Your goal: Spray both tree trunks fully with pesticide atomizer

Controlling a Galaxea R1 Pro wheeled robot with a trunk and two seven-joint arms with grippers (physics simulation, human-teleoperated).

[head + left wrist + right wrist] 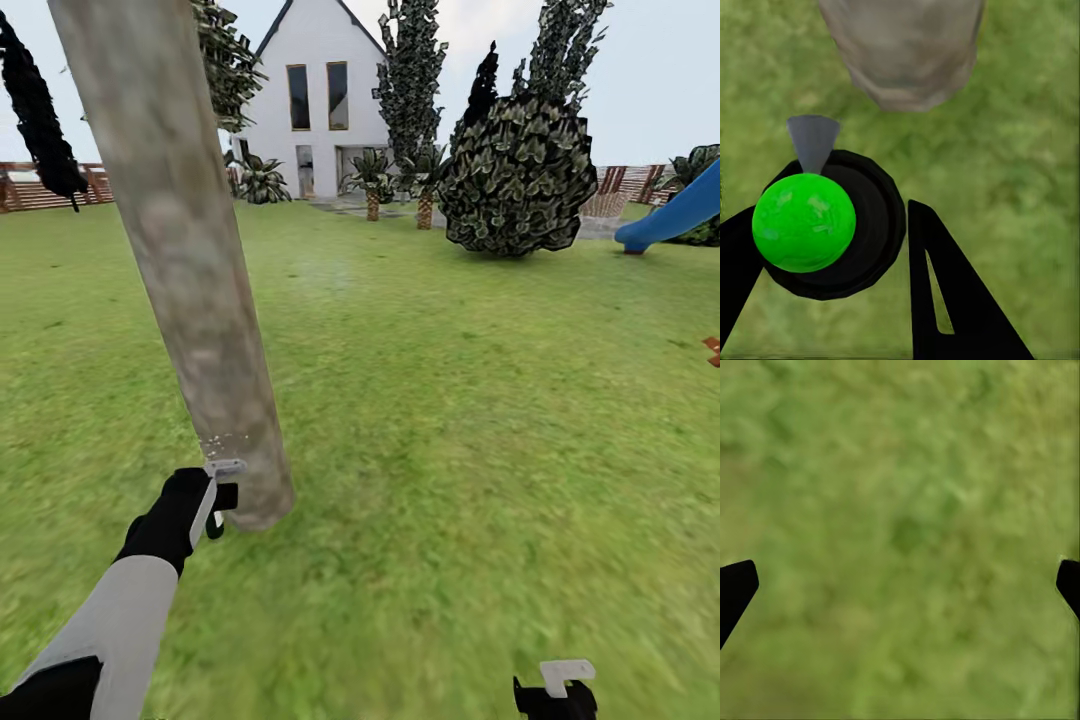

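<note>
Green-capped atomizer [825, 225] beside mottled trunk [190, 260]

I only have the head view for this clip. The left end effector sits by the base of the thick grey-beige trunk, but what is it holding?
Observer: The left wrist view shows the left end effector shut on the small black round atomizer with a bright green ball.
Operator: Where is its nozzle aimed?
Observer: Its grey cone nozzle points toward the base of the grey-beige tree trunk, with a strip of grass lawn between them.
Operator: And the right end effector at my bottom edge?
Observer: The right end effector is open, fingers wide apart, with nothing but grass beneath.
</note>
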